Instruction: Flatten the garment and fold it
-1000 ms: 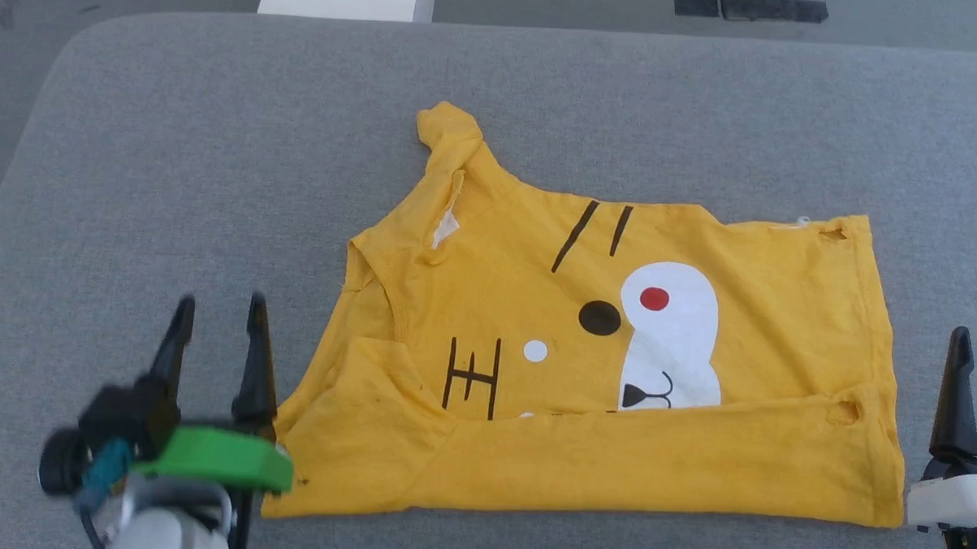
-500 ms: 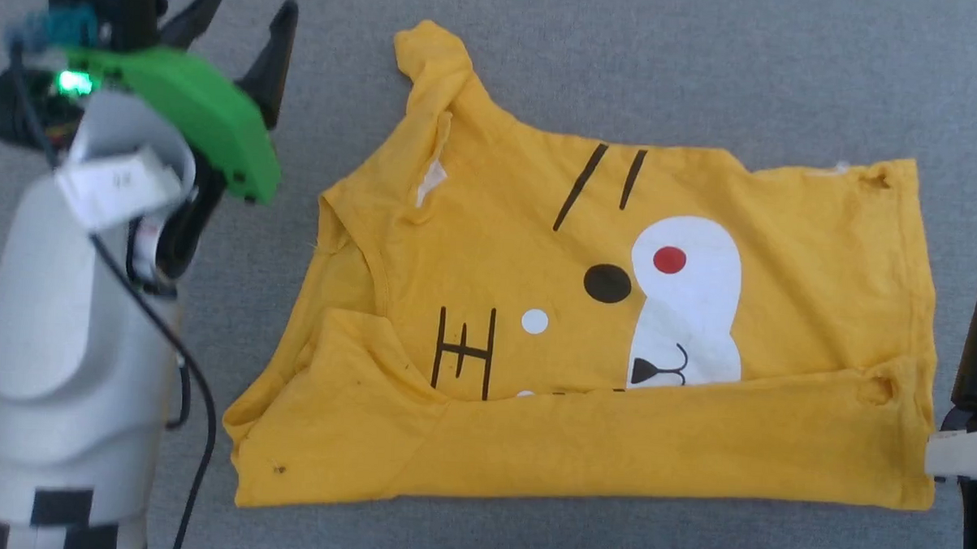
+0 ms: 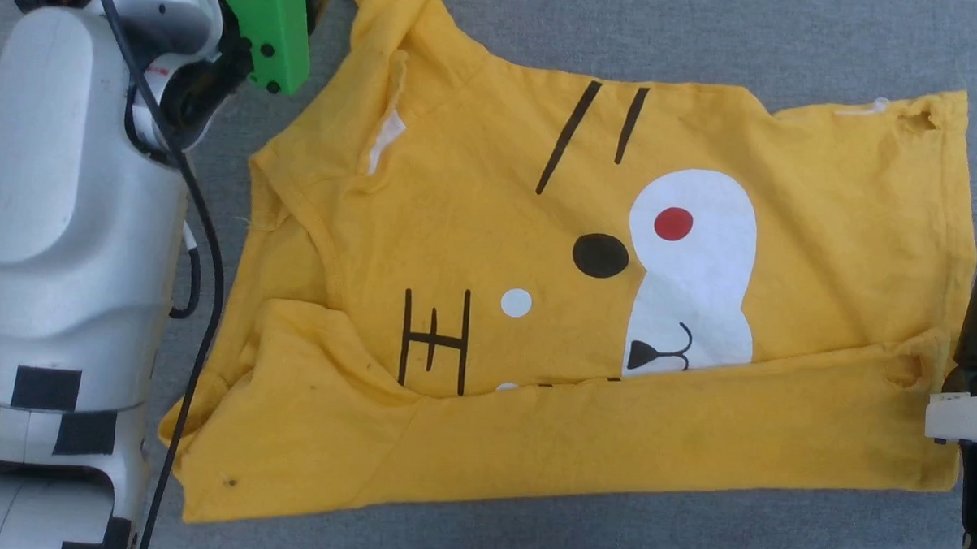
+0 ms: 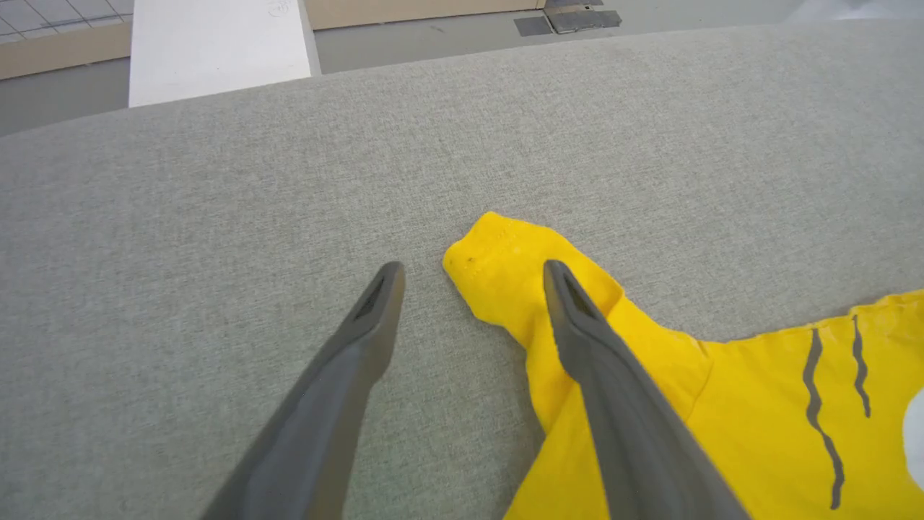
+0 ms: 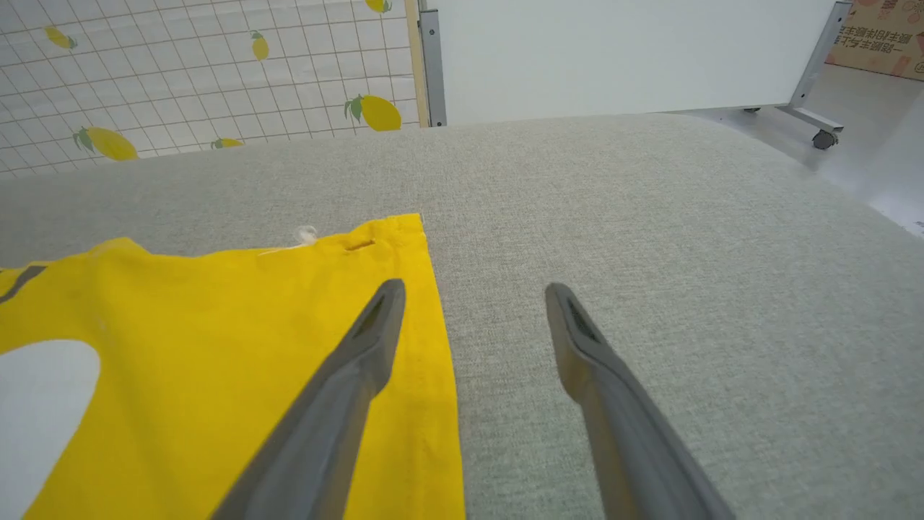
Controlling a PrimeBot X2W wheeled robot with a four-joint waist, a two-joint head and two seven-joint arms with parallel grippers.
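Note:
The garment (image 3: 490, 226), a bright yellow T-shirt with a cartoon face print, lies face up on the grey padded table (image 3: 627, 35). Its near strip is folded over the print. My left arm (image 3: 60, 211) reaches along the shirt's left side. The left gripper (image 4: 473, 269) stands open at the far sleeve (image 4: 498, 253), its right finger above the sleeve cloth and its left finger over bare table. At the shirt's right hem (image 5: 426, 303) my right gripper (image 5: 474, 287) is open too, one finger over the hem and one over the table. Neither grips the cloth.
The table's far edge curves down to a grey floor with a white panel (image 4: 216, 43) behind it. Beyond the right side stand a white board on wheels (image 5: 613, 50) and a lemon-print tiled wall (image 5: 180, 72). Small holes (image 3: 904, 370) mark the hem corners.
The head camera has dipped closer to the shirt. My left arm has reached forward from the near left corner up to the far sleeve. The right gripper stays by the hem.

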